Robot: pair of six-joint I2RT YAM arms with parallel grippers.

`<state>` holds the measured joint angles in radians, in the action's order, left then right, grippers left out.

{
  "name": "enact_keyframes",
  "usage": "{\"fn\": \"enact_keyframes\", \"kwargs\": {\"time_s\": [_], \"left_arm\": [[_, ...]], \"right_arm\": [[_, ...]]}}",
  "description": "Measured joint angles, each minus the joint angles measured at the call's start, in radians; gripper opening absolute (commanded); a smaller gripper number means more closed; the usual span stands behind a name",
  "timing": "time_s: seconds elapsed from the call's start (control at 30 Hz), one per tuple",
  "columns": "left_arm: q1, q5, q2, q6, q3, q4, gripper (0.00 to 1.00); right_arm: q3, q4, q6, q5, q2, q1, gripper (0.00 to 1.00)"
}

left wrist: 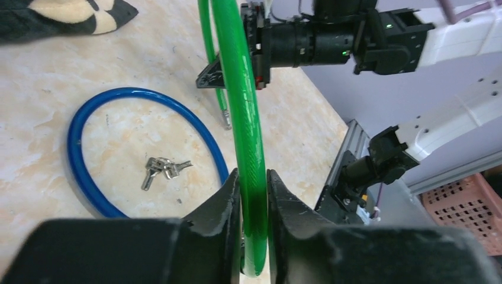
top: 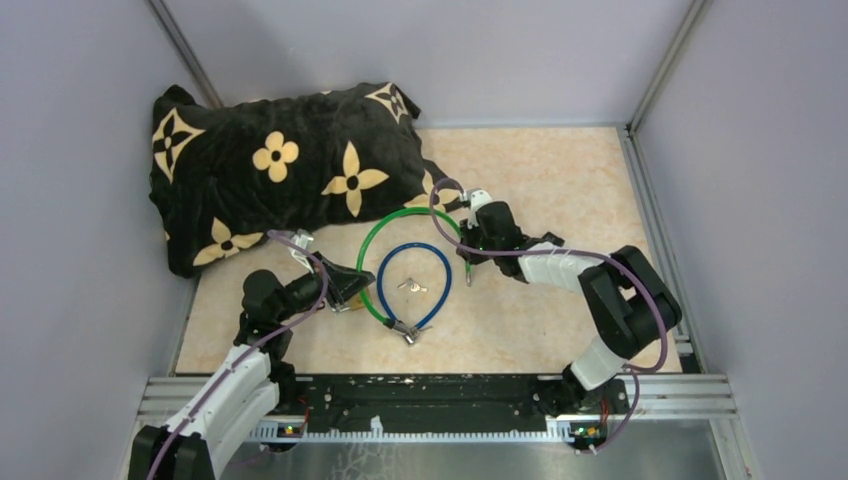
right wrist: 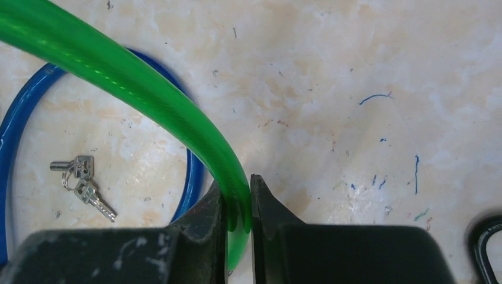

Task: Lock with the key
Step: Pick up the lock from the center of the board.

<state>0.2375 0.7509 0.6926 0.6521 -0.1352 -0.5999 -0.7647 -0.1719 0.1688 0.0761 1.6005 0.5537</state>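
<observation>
A green cable lock (top: 400, 220) arches above the table, held by both grippers. My left gripper (top: 352, 287) is shut on the left side of the green cable (left wrist: 248, 148). My right gripper (top: 470, 240) is shut on it near one end (right wrist: 148, 94). A blue cable lock (top: 415, 285) lies as a closed loop on the table, its metal lock end (top: 408, 333) at the front. A small bunch of silver keys (top: 410, 287) lies inside the blue loop; it also shows in the left wrist view (left wrist: 163, 168) and the right wrist view (right wrist: 83, 183).
A black pillow with cream flower shapes (top: 280, 170) lies at the back left, close behind the green cable. Grey walls enclose the marbled tabletop (top: 560, 180). A metal rail (top: 440, 390) runs along the near edge.
</observation>
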Motion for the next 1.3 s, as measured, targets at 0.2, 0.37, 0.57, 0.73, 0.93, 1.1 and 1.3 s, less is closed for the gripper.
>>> {"fn": "enact_keyframes", "kwargs": {"time_s": [0.2, 0.37, 0.57, 0.73, 0.93, 1.1, 1.3], "left_arm": [[-0.002, -0.052, -0.011, -0.06, 0.0, 0.047, 0.48], [0.001, -0.06, -0.003, -0.085, 0.005, 0.043, 0.57], [0.01, -0.071, -0.005, -0.096, 0.006, 0.033, 0.65], [0.009, -0.135, -0.033, -0.105, 0.006, 0.039, 0.68], [0.0, -0.169, -0.066, -0.128, -0.001, 0.04, 0.55], [-0.015, -0.183, -0.076, -0.131, -0.002, 0.05, 0.57], [-0.016, -0.181, -0.076, -0.125, -0.002, 0.042, 0.63]], "right_arm": [[-0.015, 0.102, 0.024, -0.018, -0.149, -0.007, 0.0], [-0.154, 0.179, 0.05, -0.029, -0.311, 0.014, 0.0], [-0.29, 0.248, 0.051, -0.092, -0.348, 0.098, 0.0], [-0.349, 0.31, 0.048, -0.121, -0.357, 0.132, 0.0], [-0.41, 0.372, 0.028, -0.146, -0.357, 0.152, 0.0], [-0.45, 0.401, 0.011, -0.138, -0.357, 0.164, 0.0], [-0.476, 0.399, 0.006, -0.129, -0.362, 0.164, 0.0]]}}
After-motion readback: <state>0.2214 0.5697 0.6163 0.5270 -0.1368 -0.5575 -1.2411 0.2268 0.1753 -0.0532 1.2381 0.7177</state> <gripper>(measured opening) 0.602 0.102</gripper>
